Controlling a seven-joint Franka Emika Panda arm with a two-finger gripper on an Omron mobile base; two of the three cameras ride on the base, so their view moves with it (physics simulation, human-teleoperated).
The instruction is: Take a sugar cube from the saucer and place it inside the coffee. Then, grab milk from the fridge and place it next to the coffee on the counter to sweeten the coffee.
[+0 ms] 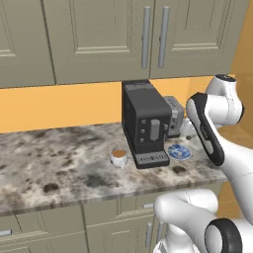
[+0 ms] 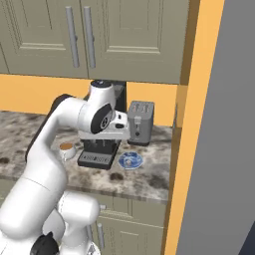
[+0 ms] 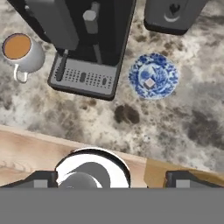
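The saucer (image 3: 153, 75), blue and white, lies on the counter (image 3: 175, 127) with a small pale sugar cube (image 3: 150, 82) at its middle. It sits right of the black coffee machine's tray in the left base view (image 1: 179, 151) and right base view (image 2: 131, 161). The coffee (image 3: 19, 50) is a white cup of brown liquid left of the machine (image 1: 118, 157) (image 2: 66, 148). My gripper (image 3: 113, 179) hangs high above the counter's front edge, open, with its fingertips (image 3: 41, 179) far apart and nothing between them. The fridge (image 2: 219, 124) shows as a tall grey slab at right. The milk is out of view.
A black coffee machine (image 1: 144, 123) stands between cup and saucer. A grey toaster (image 1: 174, 116) stands behind the saucer by the orange wall. Olive wall cabinets (image 1: 99, 34) hang above. Bare counter stretches to the left (image 1: 54, 163).
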